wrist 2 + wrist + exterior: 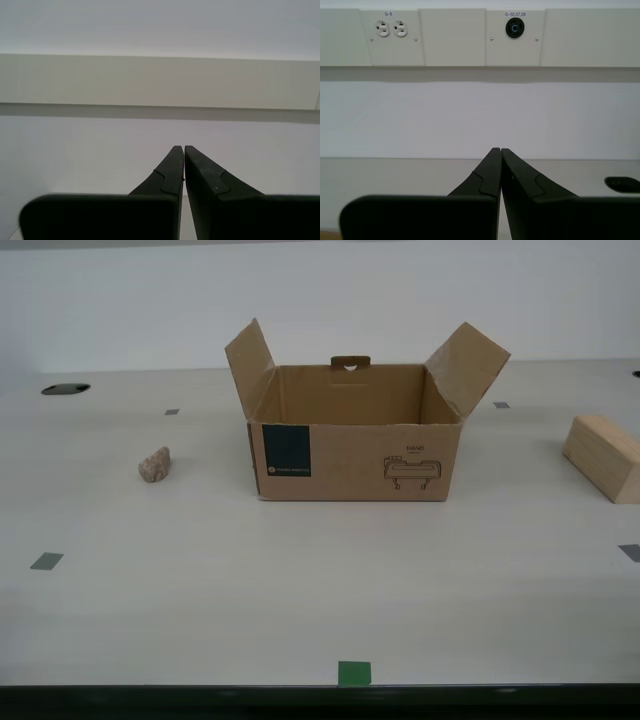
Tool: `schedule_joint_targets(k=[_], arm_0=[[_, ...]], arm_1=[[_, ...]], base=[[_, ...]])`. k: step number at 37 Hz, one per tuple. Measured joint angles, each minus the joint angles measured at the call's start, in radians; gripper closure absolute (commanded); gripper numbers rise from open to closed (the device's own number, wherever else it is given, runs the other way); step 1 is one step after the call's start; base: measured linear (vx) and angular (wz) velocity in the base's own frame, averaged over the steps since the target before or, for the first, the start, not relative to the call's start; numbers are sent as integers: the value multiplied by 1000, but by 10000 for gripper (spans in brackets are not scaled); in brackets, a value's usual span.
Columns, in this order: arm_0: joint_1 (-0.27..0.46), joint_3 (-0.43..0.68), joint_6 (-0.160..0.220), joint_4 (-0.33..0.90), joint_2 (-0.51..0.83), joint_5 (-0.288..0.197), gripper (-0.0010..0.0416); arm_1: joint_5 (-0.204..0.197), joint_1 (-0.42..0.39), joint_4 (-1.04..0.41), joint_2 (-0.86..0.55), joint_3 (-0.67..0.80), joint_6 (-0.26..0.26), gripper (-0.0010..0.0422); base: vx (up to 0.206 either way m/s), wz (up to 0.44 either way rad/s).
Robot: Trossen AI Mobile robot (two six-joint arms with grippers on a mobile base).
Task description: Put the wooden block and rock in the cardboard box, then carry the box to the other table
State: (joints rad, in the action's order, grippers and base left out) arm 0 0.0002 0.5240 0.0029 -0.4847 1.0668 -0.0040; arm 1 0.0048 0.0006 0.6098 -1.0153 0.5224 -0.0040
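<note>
— Green tape (354, 673) sat nearest the camera, a small square at the front edge of the smooth off-white worktop (300, 590). What stood behind it?

— The cardboard box (355, 445) stood mid-worktop, open at the top, both side flaps angled up and outward, its dark navy label and black line drawing facing the camera.

— And the other two things?

— The rock (154, 465) lay on the worktop toward the exterior view's left, well apart from the box. The wooden block (604, 456) lay at the exterior view's right edge, also clear of the box. Neither was inside it.

— Where were the pincers?

— Neither showed in the exterior view. My first pincer (500, 150) was clenched, fingertips together with nothing between them, pointing at a wall panel with two power outlets (390, 28) and a round black socket (514, 28). My second pincer (183, 147) was likewise clenched on nothing, facing a plain wall.

— Any other marks?

— Small grey tape squares (46, 561) dotted the worktop.
</note>
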Motion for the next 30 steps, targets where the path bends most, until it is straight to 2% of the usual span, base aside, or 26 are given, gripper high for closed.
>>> schedule_joint_targets(k=[30], arm_0=[[0, 0, -3, 0, 0, 0, 405]], arm_1=[[0, 0, 0, 0, 0, 0, 412]], base=[[0, 0]])
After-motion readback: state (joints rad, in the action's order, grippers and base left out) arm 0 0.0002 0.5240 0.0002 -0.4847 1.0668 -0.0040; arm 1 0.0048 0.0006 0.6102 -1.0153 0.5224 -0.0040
